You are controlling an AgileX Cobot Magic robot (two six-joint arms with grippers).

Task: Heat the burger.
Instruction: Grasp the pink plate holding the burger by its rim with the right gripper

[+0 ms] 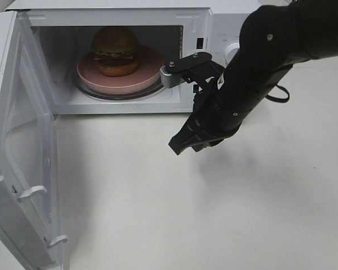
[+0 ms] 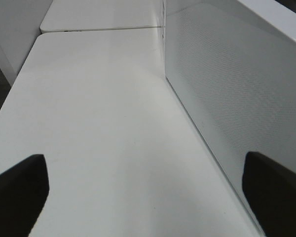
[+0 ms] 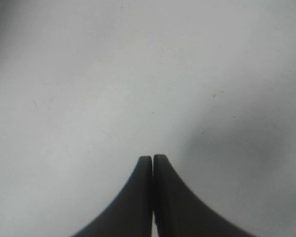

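I saw the burger (image 1: 115, 49) resting on a pink plate (image 1: 149, 70) inside the open microwave (image 1: 203, 22). My right jaws were closed on nothing above the surface (image 1: 186, 214); my left jaws stood wide apart, empty, beside the microwave door (image 2: 227, 89).

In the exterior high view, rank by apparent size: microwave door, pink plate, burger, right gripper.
1. microwave door
2. right gripper
3. pink plate
4. burger; gripper is nearer the camera.

Open microwave (image 1: 118, 16), pink plate (image 1: 149, 70), white table (image 1: 158, 208)
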